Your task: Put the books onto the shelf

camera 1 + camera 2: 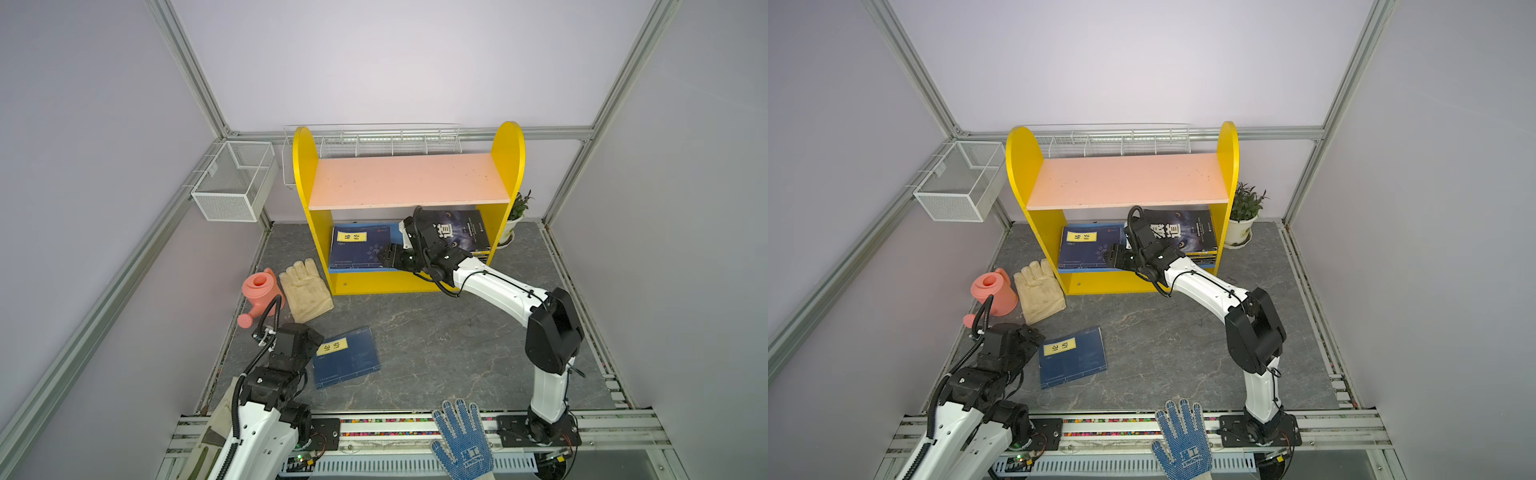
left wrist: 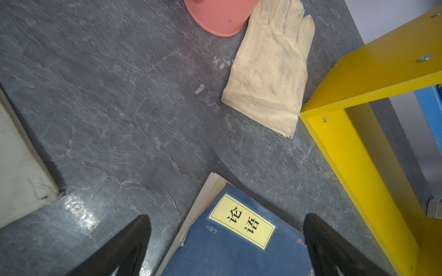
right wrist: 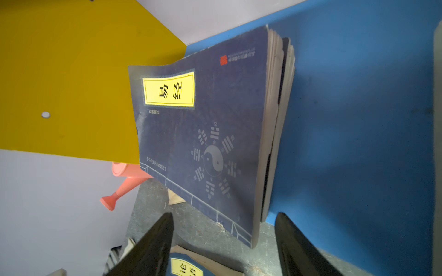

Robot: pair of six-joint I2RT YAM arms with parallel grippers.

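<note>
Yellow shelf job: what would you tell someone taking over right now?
Left gripper: fingers open, over the navy paperback with yellow label lying on the grey stone-patterned tabletop.
Right gripper: fingers open, holding nothing, beside the navy yellow-labelled books on the blue lower board of the yellow two-tier shelf.
Done: those, plus dark books with large characters beside them.
Left: shelve the tabletop paperback.

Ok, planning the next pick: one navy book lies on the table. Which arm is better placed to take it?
Left. The left gripper, open, hovers just above the navy book, while the right gripper is off at the shelf.
</note>
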